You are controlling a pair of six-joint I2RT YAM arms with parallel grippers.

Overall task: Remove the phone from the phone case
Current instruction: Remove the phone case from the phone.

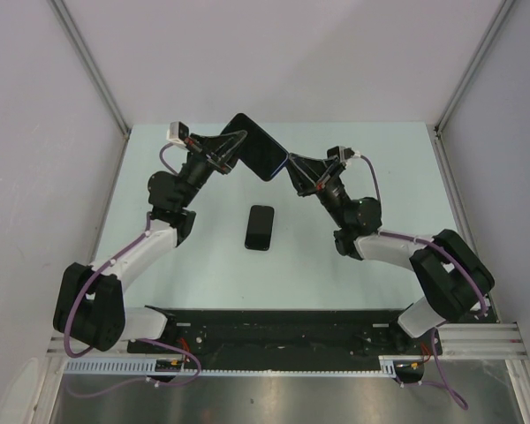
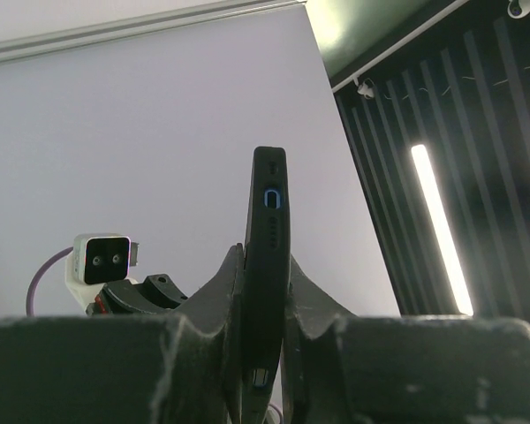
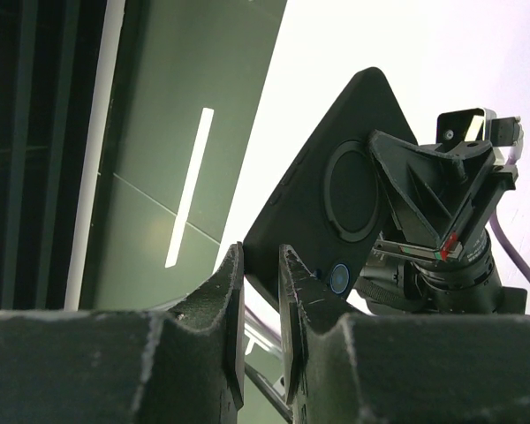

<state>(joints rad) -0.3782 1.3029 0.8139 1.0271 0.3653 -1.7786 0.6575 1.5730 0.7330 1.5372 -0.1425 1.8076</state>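
- Surface: we see a pale mint table [image 1: 212, 274], matte, filling the middle of the top view. A black base rail [image 1: 274, 322] runs along its bottom edge.
- Room: plain light-grey walls [image 1: 274, 53] close off the left, back and right. Metal corner posts [image 1: 93, 66] slant in from the upper corners of the frame.
- Overhead: both wrist views look upward. We note a dark slatted ceiling [image 2: 477, 132] with one long strip light [image 2: 437, 230] at right of the left wrist view.
- Phone case [image 3: 336, 177]: held in the air between the two arms, in the upper centre of the top view and over the far part of the table. Its black back, with a round ring, faces the right wrist camera.
- Phone [image 1: 254, 146]: a glossy dark face looks up at the top camera, so it appears to sit inside the case.
- Left gripper [image 2: 265, 291]: clamped on the case's edge, with a finger pressed against each side.
- Right gripper [image 3: 261, 291]: fingers sit close together at the case's lower corner. They pinch it.
- A second dark phone [image 1: 260, 228] lies flat at the table's centre, screen up, well apart from both grippers.
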